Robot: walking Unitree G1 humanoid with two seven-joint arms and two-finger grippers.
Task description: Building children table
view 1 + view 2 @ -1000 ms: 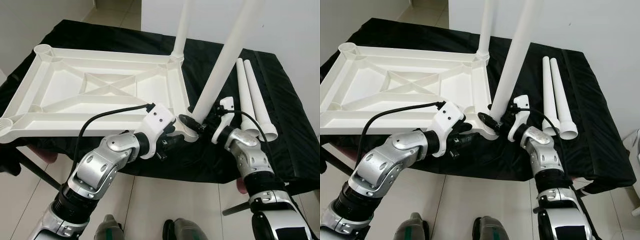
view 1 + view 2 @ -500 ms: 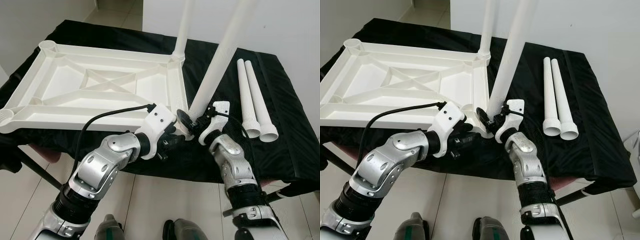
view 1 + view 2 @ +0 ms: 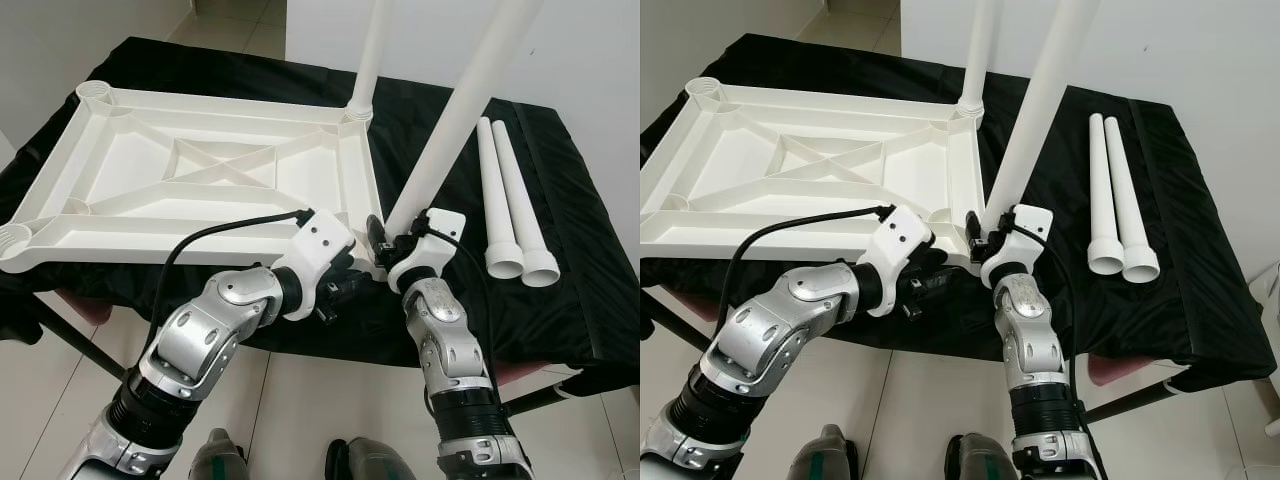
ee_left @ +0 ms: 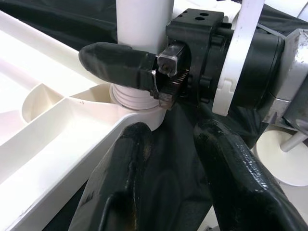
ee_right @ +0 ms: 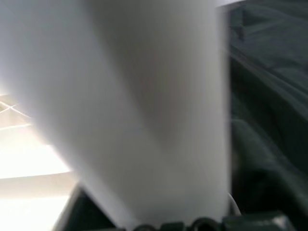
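Observation:
A white tabletop (image 3: 200, 180) lies upside down on a black-draped table. One white leg (image 3: 368, 55) stands in its far right corner socket. A second leg (image 3: 455, 120) leans to the right, with its base at the near right corner socket. Thread ridges (image 4: 137, 98) still show above that socket. My right gripper (image 3: 385, 237) is shut on this leg just above its base. Its black finger (image 4: 115, 65) curls round the tube, and the leg (image 5: 144, 110) looms blurred in the right wrist view. My left gripper (image 4: 173, 159) sits just below that corner, with its fingers (image 4: 130, 159) apart over black cloth.
Two loose white legs (image 3: 510, 200) lie side by side on the black cloth (image 3: 590, 250) at the right. A white wall rises behind the table. Tiled floor and my feet (image 3: 220, 465) show below the table's near edge.
My right forearm has swung from the right to below the corner, turning its gripper about the leg's base. The left arm has barely moved.

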